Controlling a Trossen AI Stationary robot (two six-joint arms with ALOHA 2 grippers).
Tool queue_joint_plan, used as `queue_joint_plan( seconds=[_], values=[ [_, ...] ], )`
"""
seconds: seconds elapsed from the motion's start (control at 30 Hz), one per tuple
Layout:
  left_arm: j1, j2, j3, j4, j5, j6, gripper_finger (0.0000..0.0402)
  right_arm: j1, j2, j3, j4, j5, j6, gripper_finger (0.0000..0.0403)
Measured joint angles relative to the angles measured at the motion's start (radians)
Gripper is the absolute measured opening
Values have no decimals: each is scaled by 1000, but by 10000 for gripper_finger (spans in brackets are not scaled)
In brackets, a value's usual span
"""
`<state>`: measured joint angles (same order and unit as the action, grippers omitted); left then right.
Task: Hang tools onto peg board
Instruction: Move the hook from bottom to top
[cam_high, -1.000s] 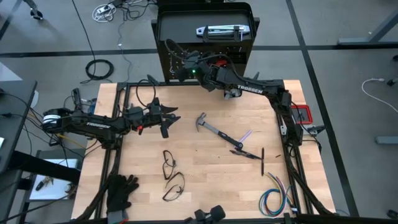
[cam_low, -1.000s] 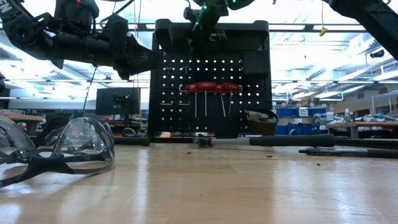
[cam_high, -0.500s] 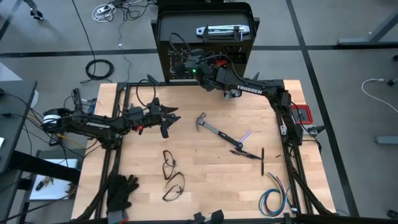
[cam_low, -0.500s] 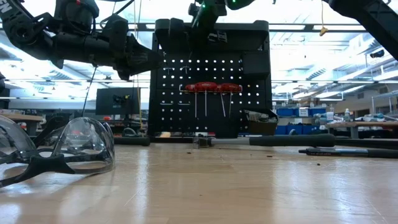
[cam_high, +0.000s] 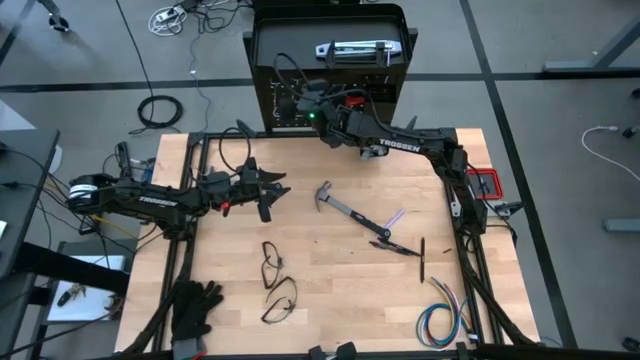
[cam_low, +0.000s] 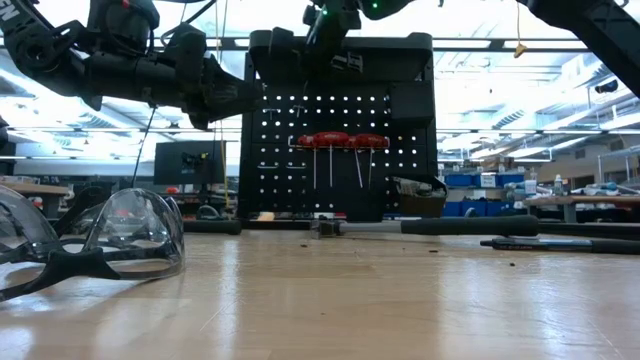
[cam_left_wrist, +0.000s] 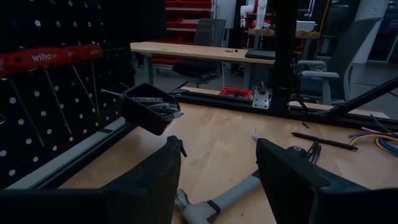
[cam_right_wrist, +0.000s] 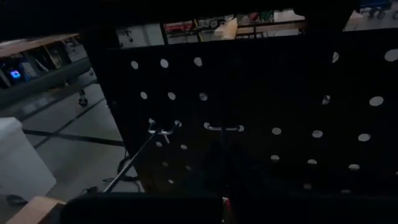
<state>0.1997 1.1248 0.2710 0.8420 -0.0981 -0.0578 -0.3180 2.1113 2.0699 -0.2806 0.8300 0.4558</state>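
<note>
The left gripper (cam_high: 272, 190) hovers over the left part of the tabletop (cam_high: 330, 275), jaws apart and holding nothing. A hammer (cam_high: 345, 209) lies mid-tabletop, right of it. At the far edge stands the peg board (cam_low: 340, 150), red-handled tools (cam_low: 340, 140) hanging on it. The right gripper (cam_high: 298, 100) is up against the board's top, jaws closed; whether they grip anything cannot be told.

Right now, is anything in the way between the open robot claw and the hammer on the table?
No. The left gripper hangs open with bare wood between it and the hammer. Nothing visible blocks the way.
</note>
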Motion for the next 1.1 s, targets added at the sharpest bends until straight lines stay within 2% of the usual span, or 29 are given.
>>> queue_joint_plan(
  seconds=[0.17, 0.43, 1.1],
  values=[
    [0, 0, 0, 0, 3, 0, 206, 1, -2, -17, 8, -14, -11, 13],
    [0, 0, 0, 0, 3, 0, 206, 2, -4, -43, 20, -71, 39, 37],
    [0, 0, 0, -2, 3, 1, 206, -2, -6, -48, 1, -183, 30, 51]
  ],
)
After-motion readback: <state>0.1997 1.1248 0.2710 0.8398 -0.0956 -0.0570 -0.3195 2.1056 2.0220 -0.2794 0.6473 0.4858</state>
